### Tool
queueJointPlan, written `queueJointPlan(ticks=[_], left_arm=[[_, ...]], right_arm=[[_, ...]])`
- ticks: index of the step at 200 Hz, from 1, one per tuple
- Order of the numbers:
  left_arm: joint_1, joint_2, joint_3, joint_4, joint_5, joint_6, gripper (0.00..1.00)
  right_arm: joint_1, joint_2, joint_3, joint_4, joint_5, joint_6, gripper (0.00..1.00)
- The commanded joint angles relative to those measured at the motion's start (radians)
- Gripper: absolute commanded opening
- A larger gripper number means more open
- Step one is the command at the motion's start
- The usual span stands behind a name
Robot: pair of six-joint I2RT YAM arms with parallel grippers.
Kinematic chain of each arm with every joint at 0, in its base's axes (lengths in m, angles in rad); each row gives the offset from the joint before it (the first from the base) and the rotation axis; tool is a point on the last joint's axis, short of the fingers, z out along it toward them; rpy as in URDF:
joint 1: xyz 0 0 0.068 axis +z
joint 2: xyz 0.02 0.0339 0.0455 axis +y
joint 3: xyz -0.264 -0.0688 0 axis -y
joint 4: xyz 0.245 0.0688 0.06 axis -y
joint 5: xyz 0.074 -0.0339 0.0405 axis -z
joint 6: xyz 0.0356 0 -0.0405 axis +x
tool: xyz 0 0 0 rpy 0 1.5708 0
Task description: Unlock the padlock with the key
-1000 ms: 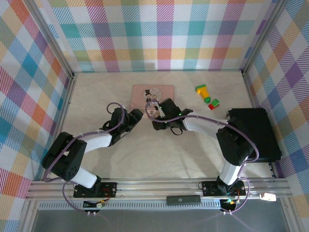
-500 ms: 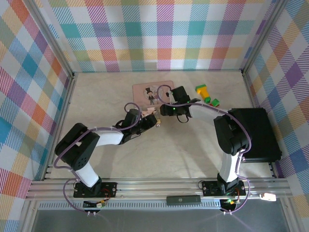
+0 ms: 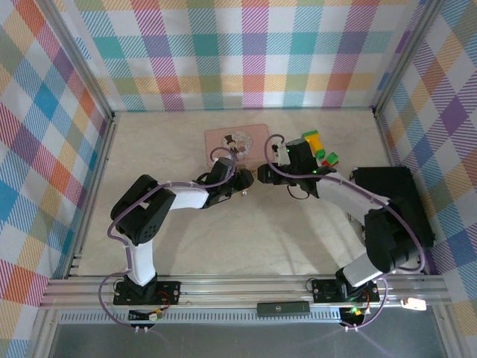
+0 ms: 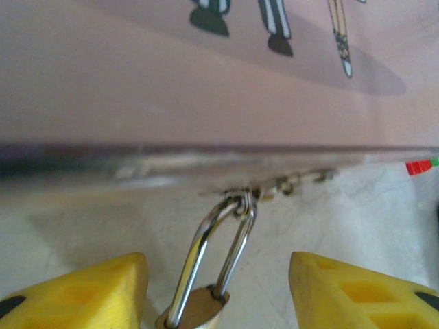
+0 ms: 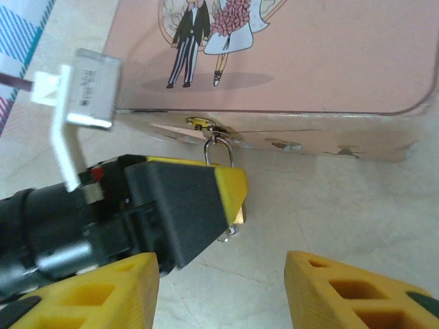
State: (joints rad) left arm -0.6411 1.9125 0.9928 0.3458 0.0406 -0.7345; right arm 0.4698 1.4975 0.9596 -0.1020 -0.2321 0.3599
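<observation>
1. Between the left gripper's (image 4: 218, 274) spread yellow fingers (image 4: 75, 295), touching neither, hangs the padlock (image 4: 197, 310). Its shackle (image 4: 216, 250) runs ahead of the gripper to a hasp (image 4: 241, 197) on the tin (image 4: 206, 82). The lock is probably light, hard, slick brass that will swing on the hasp, so pinch the flat sides of the body, not the thin shackle.
2. Ahead of the right gripper (image 5: 221, 274), which is released and empty, a left finger (image 5: 185, 199) covers most of the padlock. The shackle top and a corner of the body show past it. A silver bit (image 5: 230, 233) under the body may be the key; I cannot tell. So small a key would be stiff but easy to drop, and is best taken by its head.
3. From above, both grippers meet tip to tip on the near side of the tin, over a pale, smooth tabletop (image 3: 149, 149). A toy block (image 3: 313, 142) lies near the right gripper's wrist and a black box (image 3: 395, 201) lies further right. Plaid walls (image 3: 253, 52) close in the space.
</observation>
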Motion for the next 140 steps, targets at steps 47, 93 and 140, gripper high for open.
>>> queueJointPlan(ticks=[47, 93, 140], left_arm=[[-0.019, 0.076, 0.039, -0.115, -0.025, 0.083, 0.43], [-0.022, 0.108, 0.026, -0.085, -0.005, 0.056, 0.25], [-0.023, 0.105, -0.014, 0.02, 0.041, -0.042, 0.03]], right_arm=[[-0.044, -0.114, -0.118, 0.032, -0.005, 0.057, 0.51], [-0.057, -0.127, -0.162, 0.044, -0.002, 0.099, 0.51], [-0.062, -0.154, -0.233, 0.086, -0.003, 0.166, 0.5]])
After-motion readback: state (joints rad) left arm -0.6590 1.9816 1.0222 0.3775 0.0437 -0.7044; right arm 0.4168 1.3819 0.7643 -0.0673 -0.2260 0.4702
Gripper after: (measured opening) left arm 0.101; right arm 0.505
